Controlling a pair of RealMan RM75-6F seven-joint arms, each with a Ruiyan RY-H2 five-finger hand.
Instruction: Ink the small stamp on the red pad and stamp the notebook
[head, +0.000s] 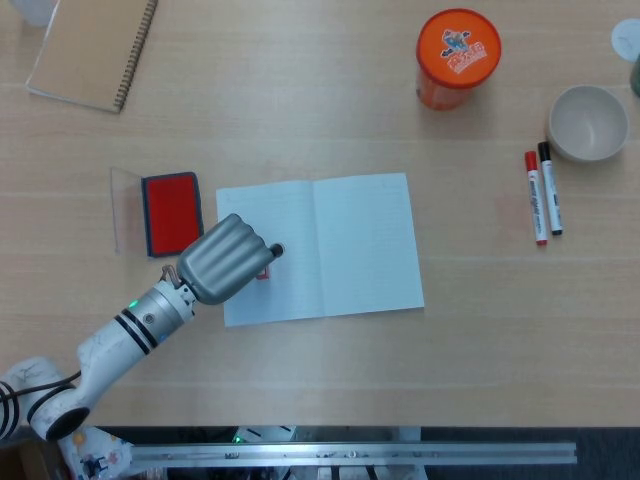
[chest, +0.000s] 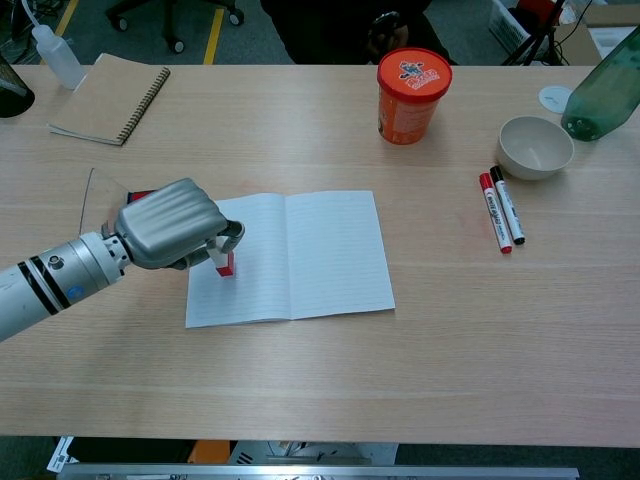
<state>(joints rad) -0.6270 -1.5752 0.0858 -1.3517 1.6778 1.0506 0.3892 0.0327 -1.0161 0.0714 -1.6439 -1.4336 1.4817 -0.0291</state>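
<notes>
Fingers of the left hand (head: 228, 259), a ribbed silver shell on a white arm, were curled around the small red-and-white stamp (head: 264, 271), which was just above the left page of the open, pale-blue lined notebook (head: 365, 245) in the head view. Just left of the notebook lay the red ink pad (head: 171, 212) with its clear lid folded out further left. A tan spiral-bound notepad (head: 92, 50) sat at the far left corner, an orange lidded canister (head: 457, 58) far of the notebook, and a cream bowl (head: 589, 122) with a red marker (head: 535, 197) and a black marker (head: 550, 187) well to the right.

From the chest view, the left hand (chest: 175, 224) hid most of the pad, while the stamp (chest: 225, 264) showed upright beneath its fingers, base just above the page. A green glass bottle (chest: 606, 95) stood at the far right, beyond the bowl (chest: 535, 146). No right hand showed in either view.
</notes>
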